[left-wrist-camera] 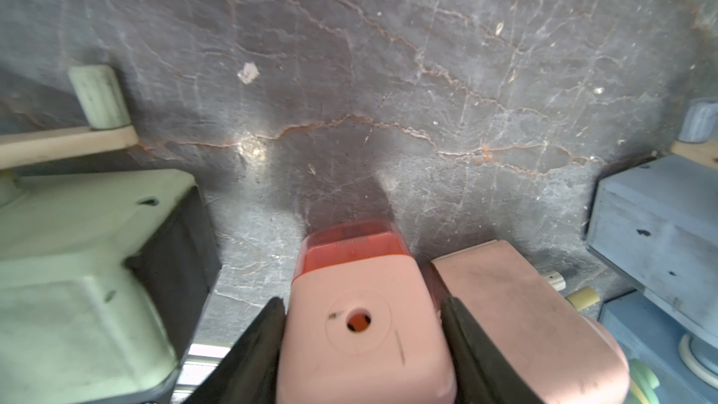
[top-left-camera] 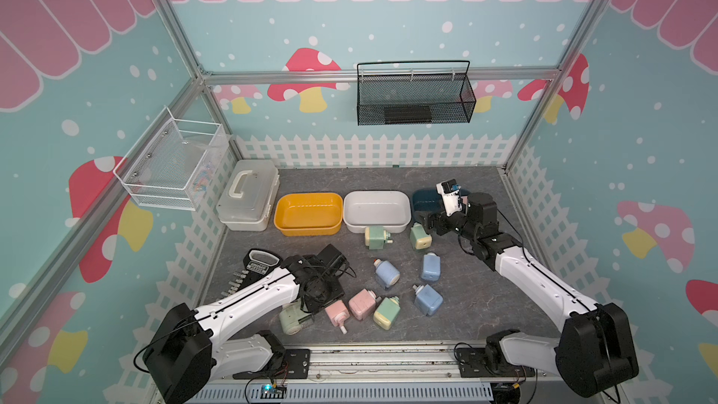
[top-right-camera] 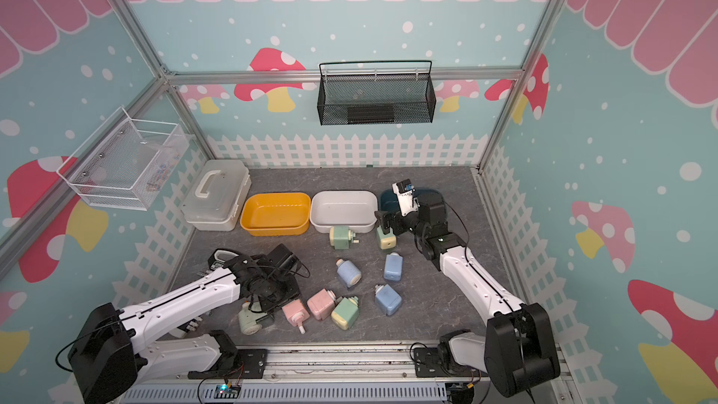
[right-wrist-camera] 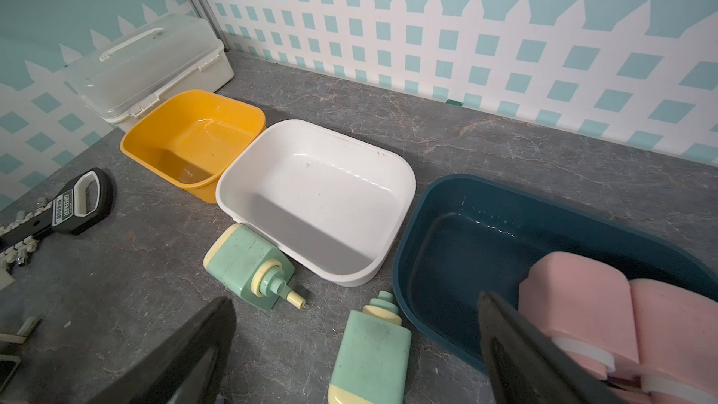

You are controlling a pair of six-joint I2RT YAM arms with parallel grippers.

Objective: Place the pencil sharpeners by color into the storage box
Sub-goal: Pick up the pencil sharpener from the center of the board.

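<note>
Left pincer (left-wrist-camera: 362,300) is pressed across the short width of a pink sharpener (left-wrist-camera: 349,351), one black finger (left-wrist-camera: 256,343) flush against each flank and no gap showing on either side; how firm the pinch is I cannot tell. Taking the table in a top view as a clock face, fence at 12 and arm bases at 6, this sharpener lies on the table at about 7 o'clock. Its long axis runs roughly 12 to 6, with the white crank knob (top-left-camera: 343,329) at the 6 end. A second pink sharpener (top-left-camera: 362,303) sits just beside it at 3 o'clock and a green sharpener (top-left-camera: 292,320) at 9 o'clock, so the jaws stand in narrow gaps between neighbours. The dark blue tub (right-wrist-camera: 439,235) at about 1 o'clock of the table holds two pink sharpeners (right-wrist-camera: 582,305), so I judge that pink belongs there. From the pinched piece that tub lies toward 1 to 2 o'clock, well apart, right across the scatter of blue and green ones. Right pincer (right-wrist-camera: 355,299) is spread wide with nothing between its fingers and hovers just beside the tub's 7 o'clock corner. So the left arm is nearer the piece and the right arm nearer its tub. The coming move probably calls for a straight lift clear of both neighbours before any travel toward 1 o'clock.
</note>
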